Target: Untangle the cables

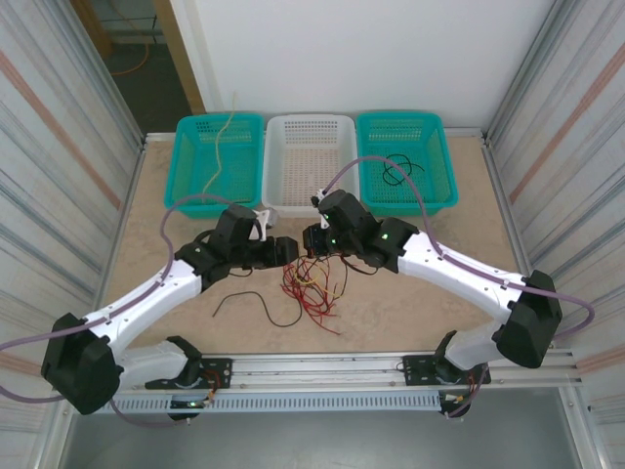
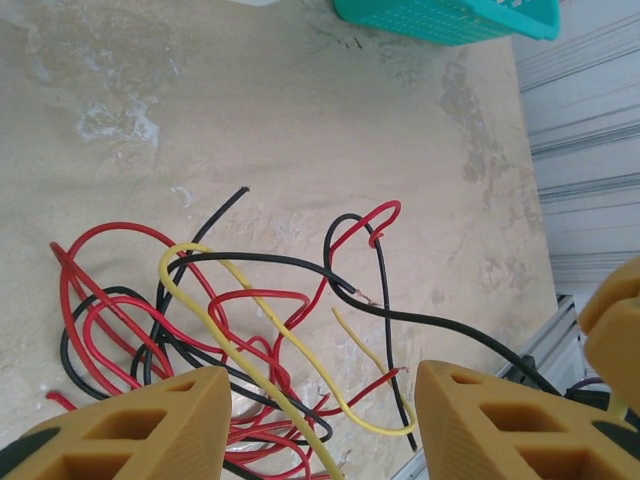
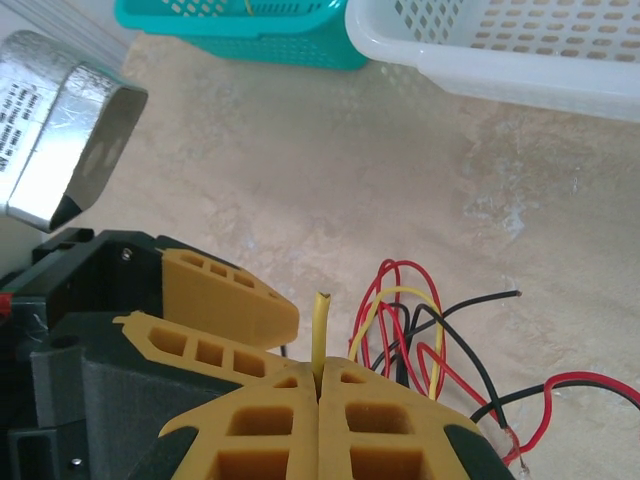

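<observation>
A tangle of red, black and yellow cables (image 1: 311, 285) lies on the table in front of both arms. My right gripper (image 3: 319, 385) is shut on a yellow cable (image 3: 320, 325), whose cut end sticks up out of the closed jaws. In the top view the right gripper (image 1: 314, 240) sits just above the tangle. My left gripper (image 2: 320, 420) is open and close beside it. Its fingers (image 2: 130, 430) stand wide apart over the tangle, with red, black and yellow cables (image 2: 250, 320) running between them. A separate black cable (image 1: 256, 299) curls on the table to the left.
Three baskets stand in a row at the back: a teal one (image 1: 186, 166) with a pale cable hanging out, a white one (image 1: 269, 161), and a teal one (image 1: 451, 166) holding a black cable (image 1: 400, 172). Corrugated walls close in both sides.
</observation>
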`<state>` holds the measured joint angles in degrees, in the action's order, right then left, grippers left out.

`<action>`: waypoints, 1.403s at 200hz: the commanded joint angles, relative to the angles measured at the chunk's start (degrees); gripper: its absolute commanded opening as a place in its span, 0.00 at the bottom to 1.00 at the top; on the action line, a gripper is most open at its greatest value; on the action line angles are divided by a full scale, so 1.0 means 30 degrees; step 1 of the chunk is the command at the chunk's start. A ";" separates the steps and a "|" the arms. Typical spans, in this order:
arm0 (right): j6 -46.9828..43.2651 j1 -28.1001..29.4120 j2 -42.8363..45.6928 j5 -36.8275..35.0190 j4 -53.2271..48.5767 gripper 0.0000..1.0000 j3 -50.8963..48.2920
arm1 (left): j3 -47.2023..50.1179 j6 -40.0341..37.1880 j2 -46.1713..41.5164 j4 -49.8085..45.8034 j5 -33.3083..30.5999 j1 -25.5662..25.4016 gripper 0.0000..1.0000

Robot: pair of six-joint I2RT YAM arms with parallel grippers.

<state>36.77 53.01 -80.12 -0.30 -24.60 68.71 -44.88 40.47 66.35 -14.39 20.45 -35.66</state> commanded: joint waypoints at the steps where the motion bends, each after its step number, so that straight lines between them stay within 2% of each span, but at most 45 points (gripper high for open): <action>1: -0.0393 0.0127 0.0975 -0.0591 0.0370 0.00 0.0596 | 0.0600 0.1089 0.0124 0.1074 0.0642 -0.0098 0.52; 41: -0.0393 0.0107 0.1232 -0.0931 0.0538 0.00 0.0536 | 0.1922 0.2967 -0.0461 0.1845 0.0704 -0.0096 0.57; 77: -0.0306 0.0127 0.1067 -0.0607 0.0693 0.00 0.0579 | 0.3224 0.5883 0.0332 0.5405 0.1746 -0.0110 0.54; 119: -0.0115 0.0134 0.1209 -0.0371 0.0759 0.00 0.0496 | 0.2831 0.6638 0.1754 0.6981 0.1962 -0.0096 0.47; 134: -0.0100 0.0141 0.1297 -0.0414 0.0733 0.00 0.0419 | 0.2573 0.6682 0.2193 0.7183 0.2217 -0.0112 0.40; 156: -0.0158 0.0127 0.1506 -0.0747 0.0700 0.00 0.0276 | 0.2496 0.6850 0.2391 0.7315 0.2429 -0.0080 0.20; 185: -0.0158 -0.0030 0.1851 -0.0337 0.0819 0.00 -0.0055 | 0.1362 0.5180 0.1670 0.4626 0.2197 0.0620 0.00; 191: -0.0132 -0.0078 0.1981 -0.0033 0.1046 0.00 -0.0281 | 0.1001 0.4645 0.1365 0.3994 0.2067 0.0810 0.00; 206: -0.0029 -0.0151 0.2233 0.0536 0.1485 0.09 -0.0852 | -0.0032 0.3279 0.0533 0.2529 0.1728 0.1154 0.00; 226: 0.0214 -0.0210 0.2124 0.1107 0.1455 0.27 -0.1344 | -0.1934 0.1012 -0.0518 0.0287 0.0901 0.1222 0.00; 241: 0.0571 -0.0181 0.1812 0.1426 0.1490 0.36 -0.1717 | -0.3023 -0.0214 -0.1117 -0.0211 0.1091 0.1221 0.00; 280: 0.1482 -0.0210 0.0629 0.1348 0.1589 0.37 -0.2758 | -0.5251 -0.2567 -0.2485 -0.0947 0.2125 0.1193 0.00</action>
<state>38.63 52.75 -76.51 2.94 -20.88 63.05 -56.71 40.60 61.67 -13.34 24.64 -32.03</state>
